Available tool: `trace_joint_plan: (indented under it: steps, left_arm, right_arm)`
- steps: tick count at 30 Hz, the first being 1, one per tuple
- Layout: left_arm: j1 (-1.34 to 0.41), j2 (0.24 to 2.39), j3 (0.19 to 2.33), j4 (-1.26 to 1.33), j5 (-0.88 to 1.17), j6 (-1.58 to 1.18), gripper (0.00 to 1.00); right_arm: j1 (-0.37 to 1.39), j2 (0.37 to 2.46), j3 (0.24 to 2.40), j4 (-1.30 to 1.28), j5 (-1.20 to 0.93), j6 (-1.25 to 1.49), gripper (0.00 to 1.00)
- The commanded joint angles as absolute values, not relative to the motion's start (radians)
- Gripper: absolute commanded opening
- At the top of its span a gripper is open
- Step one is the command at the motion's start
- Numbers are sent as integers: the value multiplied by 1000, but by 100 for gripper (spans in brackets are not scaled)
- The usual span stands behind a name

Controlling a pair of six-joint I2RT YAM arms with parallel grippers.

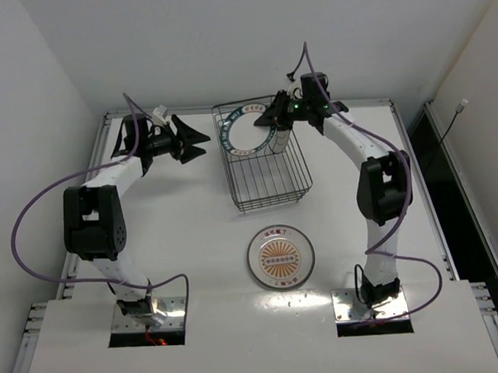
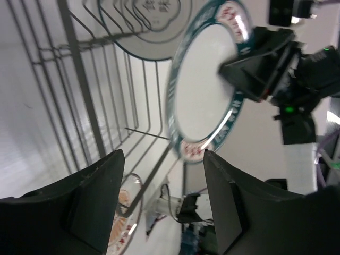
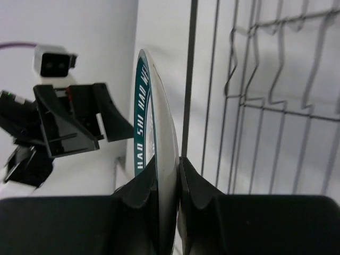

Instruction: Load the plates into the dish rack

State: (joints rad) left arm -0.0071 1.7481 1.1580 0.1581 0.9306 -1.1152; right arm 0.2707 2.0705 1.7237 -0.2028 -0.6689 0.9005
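My right gripper is shut on the rim of the teal-banded plate and holds it face up over the far end of the wire dish rack. In the right wrist view both fingers pinch the plate at its rim. My left gripper is open and empty, just left of the rack, pointing at it. The grey-ringed plate shows behind the rack wires at the far end. The sunburst plate lies flat on the table in front of the rack.
The white table has walls at the back and left, and a raised edge rail on the right. The right arm's elbow stands right of the rack. The left arm's purple cable loops off the left side.
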Motion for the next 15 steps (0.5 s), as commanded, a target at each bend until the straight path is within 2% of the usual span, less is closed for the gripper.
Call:
trace_joint_plan:
  steps: [1,8,12,15]
  left_arm:
    - [55,1752,1241,-69,888,-927,58]
    - [87,1763,1223,-127,848,-893,58]
    - [109,1772,1213,-147,848,-871,58]
    - [135,1772,1213,-147,848,-871,58]
  right_arm:
    - [219,1944,1900,-338,-490,763,0]
    - [256,2035,2233,-658,-93,440,0]
    - [291,2046,2209,-683,127,309,0]
    - [311,2062,2198,-672,201,256,0]
